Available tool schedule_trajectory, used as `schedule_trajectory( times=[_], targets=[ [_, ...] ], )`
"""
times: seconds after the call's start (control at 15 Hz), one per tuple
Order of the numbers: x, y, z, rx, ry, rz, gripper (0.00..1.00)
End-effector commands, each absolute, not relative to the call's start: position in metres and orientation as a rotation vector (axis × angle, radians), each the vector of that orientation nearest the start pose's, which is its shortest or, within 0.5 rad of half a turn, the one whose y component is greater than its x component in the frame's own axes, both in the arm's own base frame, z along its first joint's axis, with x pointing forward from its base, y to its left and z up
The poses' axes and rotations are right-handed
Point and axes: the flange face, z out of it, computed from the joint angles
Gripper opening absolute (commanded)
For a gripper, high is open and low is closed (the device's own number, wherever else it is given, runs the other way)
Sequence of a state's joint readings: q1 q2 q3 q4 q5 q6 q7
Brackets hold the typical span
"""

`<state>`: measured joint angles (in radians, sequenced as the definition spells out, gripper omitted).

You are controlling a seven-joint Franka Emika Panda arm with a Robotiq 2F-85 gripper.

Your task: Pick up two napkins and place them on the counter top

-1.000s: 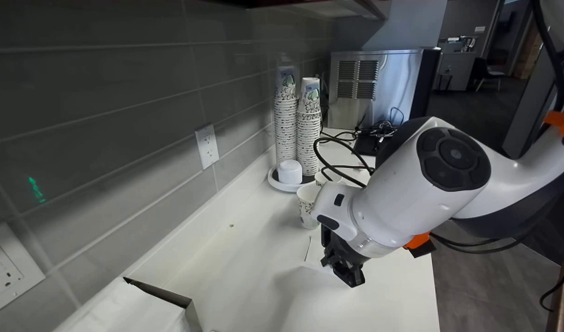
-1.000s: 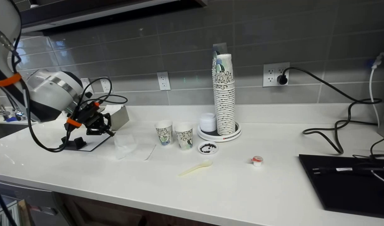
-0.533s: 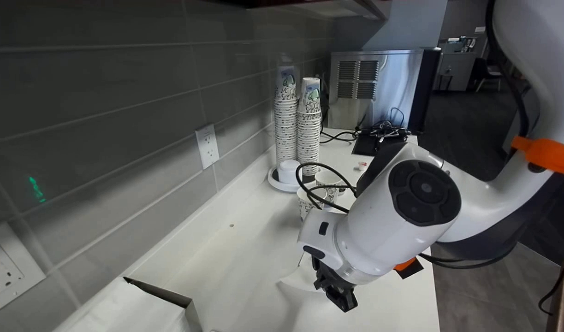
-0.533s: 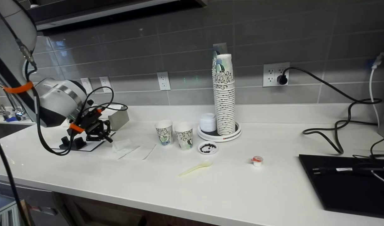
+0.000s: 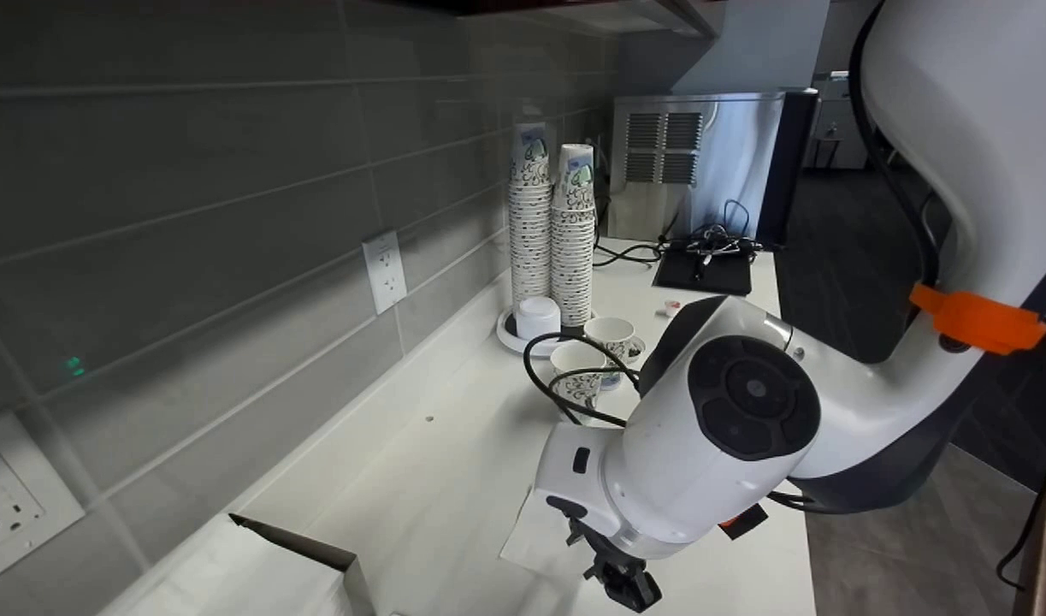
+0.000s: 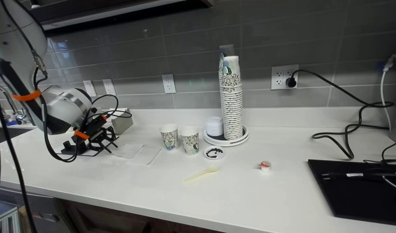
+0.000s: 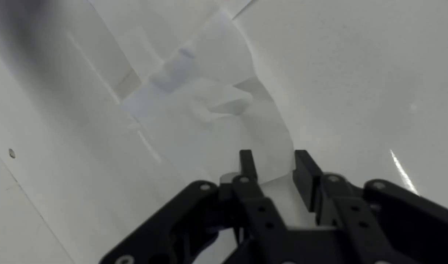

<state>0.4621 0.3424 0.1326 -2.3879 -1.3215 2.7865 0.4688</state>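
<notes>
Watching closely, we have the black two-fingered tool (image 7: 274, 157) spread by a rumpled square white paper napkin (image 7: 213, 126); let's rise straight, dragging no corner.

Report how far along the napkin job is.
Done, it seems: the rumpled napkin and a second napkin beside it both lie on the counter top.
In hand: the gripper stands open at the rumpled napkin's edge, nothing visibly gripped; whether they touch is unclear.
Left: probably just moving the gripper away without dragging that napkin.
</notes>
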Motion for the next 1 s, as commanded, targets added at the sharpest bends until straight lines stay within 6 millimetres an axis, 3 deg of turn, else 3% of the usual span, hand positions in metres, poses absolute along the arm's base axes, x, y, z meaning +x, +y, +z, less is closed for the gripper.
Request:
schedule_trajectory(
  times=[0.0,0.2,0.33,0.53,0.93],
  targets=[
    [0.349,0.301,0.198,-2.678,-2.118,-0.520,0.66],
    [0.330,0.285,0.220,-2.763,-2.045,-0.540,0.88],
    [0.328,0.275,0.230,-2.804,-2.009,-0.545,0.99],
    [0.333,0.269,0.235,-2.819,-1.990,-0.542,1.00],
    [0.346,0.267,0.221,-2.796,-1.999,-0.490,1.00]
  ],
)
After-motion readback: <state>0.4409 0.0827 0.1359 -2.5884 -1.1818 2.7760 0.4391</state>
